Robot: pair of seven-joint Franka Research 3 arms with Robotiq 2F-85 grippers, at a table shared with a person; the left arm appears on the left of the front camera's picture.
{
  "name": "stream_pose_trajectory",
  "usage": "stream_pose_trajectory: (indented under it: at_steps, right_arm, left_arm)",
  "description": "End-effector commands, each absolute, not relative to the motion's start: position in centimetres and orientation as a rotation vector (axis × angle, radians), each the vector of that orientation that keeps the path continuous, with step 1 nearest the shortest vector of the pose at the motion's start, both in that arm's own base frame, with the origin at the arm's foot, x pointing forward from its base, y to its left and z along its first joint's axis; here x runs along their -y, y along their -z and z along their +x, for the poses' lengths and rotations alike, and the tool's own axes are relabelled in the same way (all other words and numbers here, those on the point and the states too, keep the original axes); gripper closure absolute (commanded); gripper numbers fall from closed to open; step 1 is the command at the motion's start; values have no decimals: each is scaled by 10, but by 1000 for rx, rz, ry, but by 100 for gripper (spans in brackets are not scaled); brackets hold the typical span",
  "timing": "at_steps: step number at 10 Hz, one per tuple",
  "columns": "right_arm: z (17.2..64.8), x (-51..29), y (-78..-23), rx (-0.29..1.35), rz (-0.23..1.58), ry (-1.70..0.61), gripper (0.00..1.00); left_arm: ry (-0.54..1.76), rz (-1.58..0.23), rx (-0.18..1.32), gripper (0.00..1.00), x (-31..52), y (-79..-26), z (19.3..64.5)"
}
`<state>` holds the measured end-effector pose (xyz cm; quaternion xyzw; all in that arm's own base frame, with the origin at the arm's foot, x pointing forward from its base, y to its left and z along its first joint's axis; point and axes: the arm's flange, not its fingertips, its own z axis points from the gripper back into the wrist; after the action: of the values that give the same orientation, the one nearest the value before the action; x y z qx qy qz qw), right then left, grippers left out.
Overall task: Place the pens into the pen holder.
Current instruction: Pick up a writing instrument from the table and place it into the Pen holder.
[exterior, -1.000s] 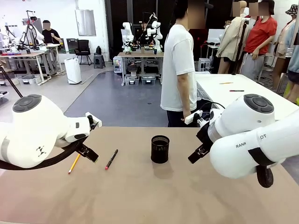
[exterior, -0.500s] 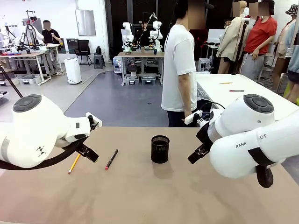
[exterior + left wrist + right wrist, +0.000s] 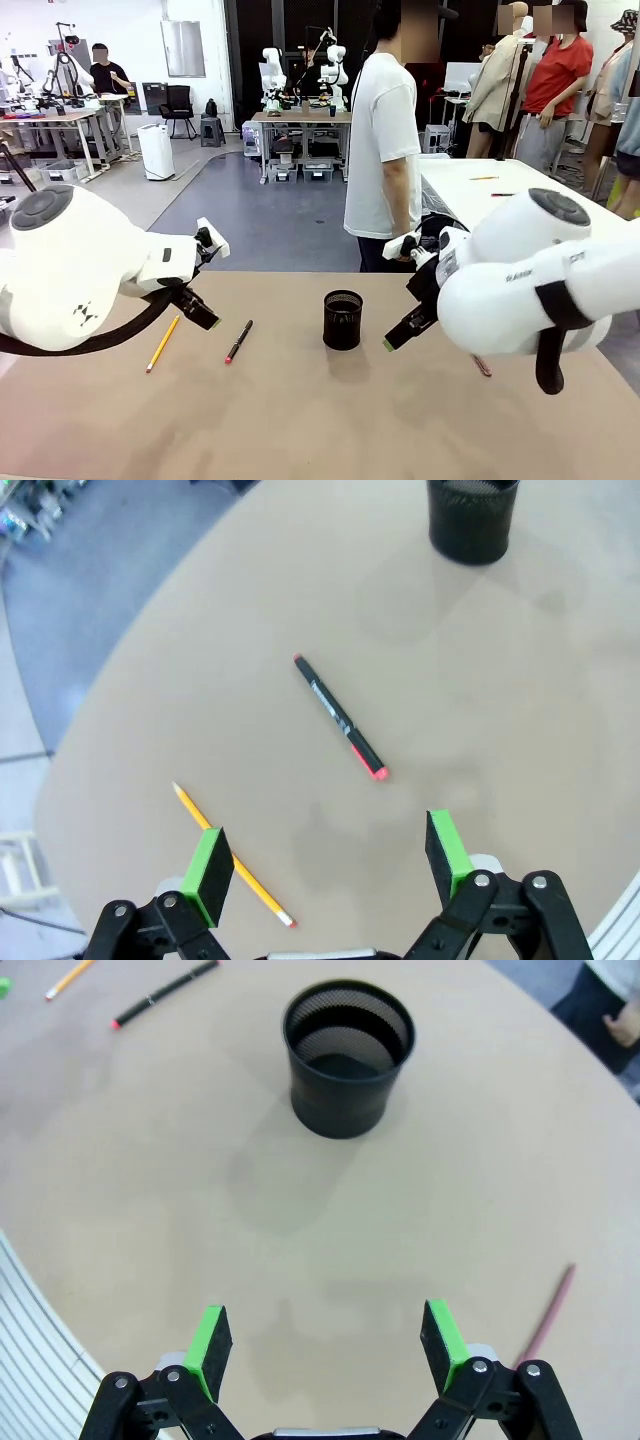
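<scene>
As things lie now: all three pens flat on the counter (image 3: 300, 420), none in the pen holder (image 3: 343, 320), which stands upright mid-counter and looks empty.
Left jaws: left gripper (image 3: 328, 865) spread wide, nothing between. It hangs over the yellow pencil (image 3: 232, 856) and the black pen with red end (image 3: 339, 717), both left of the pen holder and apart from each other.
Right jaws: right gripper (image 3: 325, 1347) spread wide, empty. The reddish-brown pen (image 3: 546, 1315) lies off to one side, on the pen holder's right.
Handling, judged: pens light, stiff, round, smooth; likely to roll or skid if nudged; little clearance under them.
Where to grip: mid-shaft, jaws across the barrel, then tip upright over the rim.
Risk: light mesh cup; a knock could tip it.
</scene>
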<state>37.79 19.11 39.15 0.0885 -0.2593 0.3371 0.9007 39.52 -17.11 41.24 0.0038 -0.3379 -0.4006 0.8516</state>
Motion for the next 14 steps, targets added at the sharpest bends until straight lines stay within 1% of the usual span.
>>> stream_pose_trajectory:
  at_steps: [1,3,5,6,9,10,14]
  right_arm:
    - [391,-172,-419,509,253,-747,0]
    - [393,-153,-443,510,291,-781,0]
    - [400,-127,-458,519,298,-818,0]
    - [407,-112,-465,522,322,-831,0]
    - [419,-74,-472,536,382,-923,0]
    - [405,-97,-471,529,317,-837,0]
    - [405,-97,-471,529,317,-837,0]
  left_arm:
    - [953,-15,810,0,140,-405,361]
    - [1061,-49,884,0,131,-402,348]
    - [1128,-62,908,0,122,-398,344]
    - [1048,-7,863,0,179,-433,393]
    - [1048,-7,863,0,179,-433,393]
    - [1048,-7,863,0,179,-433,393]
    - [1048,-7,863,0,179,-433,393]
